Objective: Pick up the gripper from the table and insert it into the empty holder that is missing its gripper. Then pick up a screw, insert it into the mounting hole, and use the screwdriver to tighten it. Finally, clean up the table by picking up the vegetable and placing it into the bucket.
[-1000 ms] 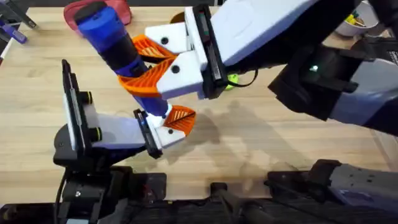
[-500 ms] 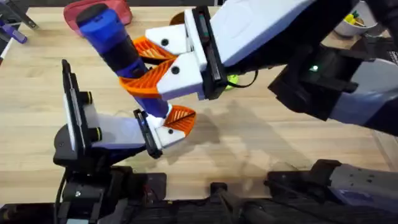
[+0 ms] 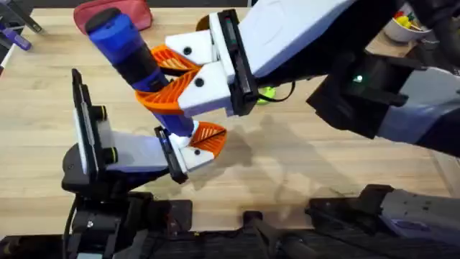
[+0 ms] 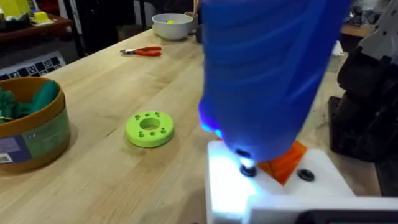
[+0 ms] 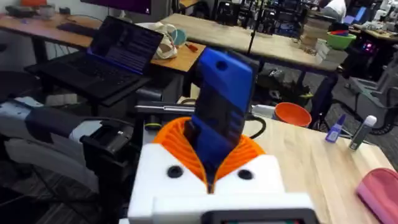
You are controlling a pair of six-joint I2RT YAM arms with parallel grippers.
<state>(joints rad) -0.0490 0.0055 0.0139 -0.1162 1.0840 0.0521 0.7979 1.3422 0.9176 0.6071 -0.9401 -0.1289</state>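
Observation:
My right gripper [image 3: 158, 78] reaches across the table and is shut on the blue screwdriver [image 3: 118, 36], which tilts downward. Its thin tip [image 4: 247, 168] presses onto the white holder [image 4: 273, 193] on my left gripper [image 3: 195, 147], right beside the orange gripper wedge [image 4: 286, 163] seated in it. I cannot make out a screw under the tip. In the right wrist view the screwdriver [image 5: 224, 99] stands between my orange fingers [image 5: 174, 140]. The brown bucket [image 4: 31, 134], holding green pieces, sits farther back on the table. The vegetable is out of view.
A green ring [image 4: 149, 129] lies on the wood near the bucket. Red-handled pliers [image 4: 143, 51] and a white bowl [image 4: 171, 25] sit farther off. A pink pouch [image 3: 136, 13] lies at the far edge behind the screwdriver.
The right arm and the screwdriver have barely moved. The left arm has stayed put.

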